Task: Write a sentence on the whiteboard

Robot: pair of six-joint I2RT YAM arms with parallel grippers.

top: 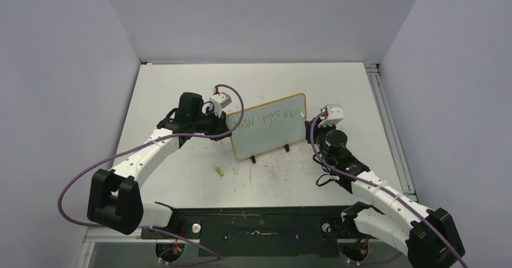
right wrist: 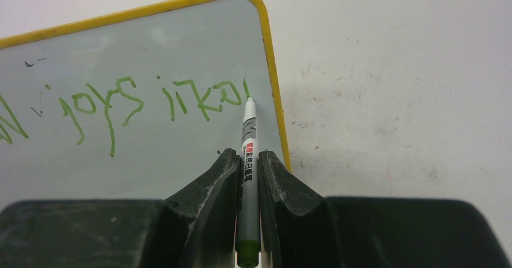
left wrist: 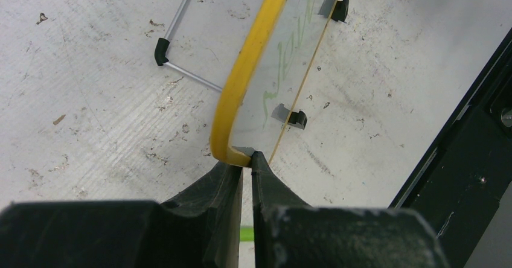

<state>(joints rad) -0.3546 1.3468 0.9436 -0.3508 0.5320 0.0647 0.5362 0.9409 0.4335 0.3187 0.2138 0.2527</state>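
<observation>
1. Right wrist view: the right end effector (right wrist: 246, 162) is squeezing a marker (right wrist: 248, 129), tip touching the whiteboard (right wrist: 151, 153) at the end of the sentence (right wrist: 121, 102).
2. Left wrist view: the left end effector (left wrist: 247, 162) is pinching the whiteboard's corner.

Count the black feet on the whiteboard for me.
2. The left foot stands under the whiteboard near its bottom left corner. The right foot is further along that edge. None seems hidden.

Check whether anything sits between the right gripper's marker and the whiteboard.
Nothing visible does. The right gripper's marker has its tip at the whiteboard, at the end of the sentence beside the frame. The left gripper clamps a corner at the other end.
</observation>
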